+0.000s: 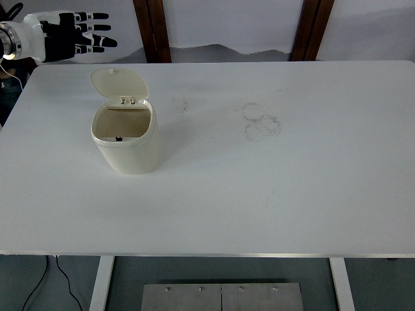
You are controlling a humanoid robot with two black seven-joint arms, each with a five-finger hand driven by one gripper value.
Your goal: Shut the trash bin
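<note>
A small cream trash bin point(128, 144) stands on the left part of the white table point(259, 188). Its lid point(118, 85) is flipped up and back on its hinge, so the inside shows. My left hand point(83, 35) is at the top left, above and behind the bin, beyond the table's far left corner. Its fingers are spread and point right, and it holds nothing. It is well apart from the lid. My right hand is out of view.
Faint ring marks point(260, 121) and smudges lie on the table's middle. Two dark wooden posts point(152, 29) stand behind the far edge. A cable point(39, 285) hangs below the near edge at left.
</note>
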